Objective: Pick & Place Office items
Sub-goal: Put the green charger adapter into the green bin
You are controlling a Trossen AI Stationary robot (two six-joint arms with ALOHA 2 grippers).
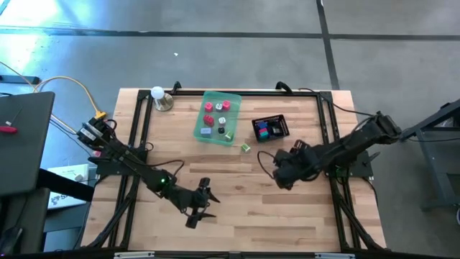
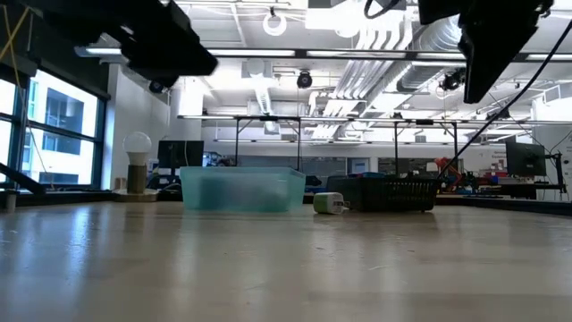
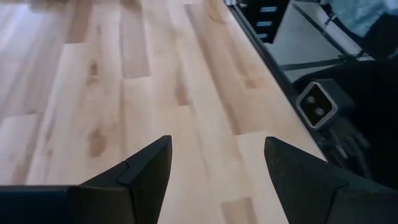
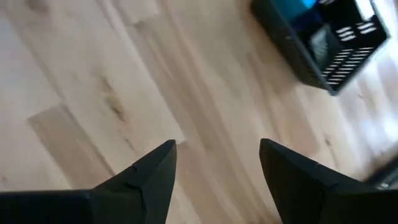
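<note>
Both tools (image 3: 217, 180) (image 4: 217, 180) gape empty; a small green-and-white piece (image 1: 245, 147) lies between tray (image 1: 231, 137) and basket (image 1: 284, 132).

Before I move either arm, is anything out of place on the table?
Yes: one green-and-white piece lies loose on the bare wood, between the green tray and the black mesh basket, outside both. Every other small piece sits inside a container.
</note>
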